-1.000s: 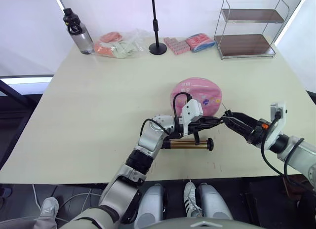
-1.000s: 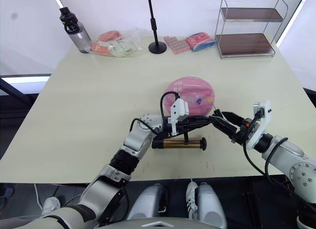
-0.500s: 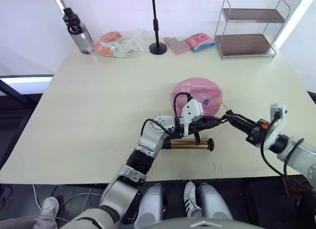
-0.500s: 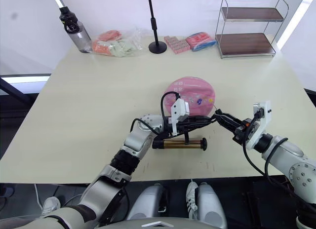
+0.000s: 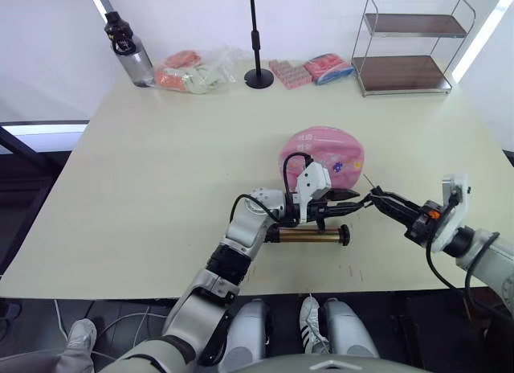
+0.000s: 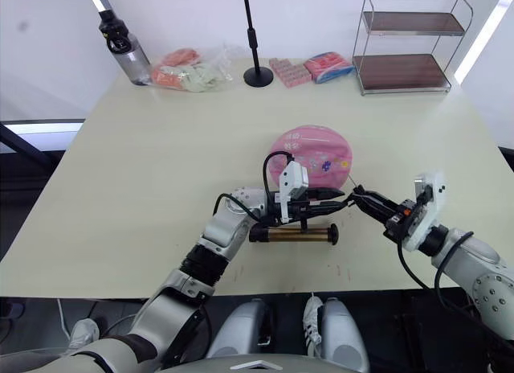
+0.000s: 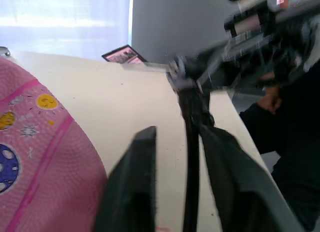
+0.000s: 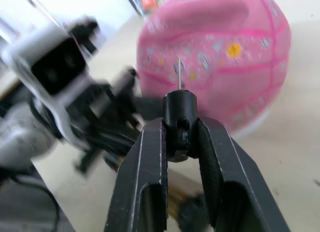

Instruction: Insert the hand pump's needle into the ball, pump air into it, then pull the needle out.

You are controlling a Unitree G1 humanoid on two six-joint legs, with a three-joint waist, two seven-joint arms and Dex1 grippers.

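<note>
— Right gripper (image 8: 177,137) clamps the black needle fitting at the end of the hand pump's hose, the thin steel needle (image 8: 178,72) standing out past the fingertips and aimed at the ball (image 8: 220,57), as we read it from the wrist camera

— And our left gripper (image 5: 341,199)?

— Its two fingers stand apart with the black hose (image 7: 192,157) running up between them; we cannot tell whether either finger presses on it, so we call that gripper released, guiding at most

— Where do the task's things lie?

— We see the ball (image 5: 322,153), pink and printed, resting on the table (image 5: 161,172) just beyond both grippers, near the middle of the near half. The hand pump (image 5: 307,237) lies on its side on the table just nearer the robot than the left gripper, its bronze barrel parallel to the near edge, nobody at its handle

— How far along are we?

— Early, in our judgement. The needle tip looks close to the ball but not yet in it. Insertion, pumping and withdrawal are all still ahead

— Anything else worth noting?

— Along the far edge sit a water bottle (image 5: 128,50), bagged packets (image 5: 193,71), a black stand (image 5: 259,77) and a wire shelf (image 5: 409,47), all well apart from the work
</note>
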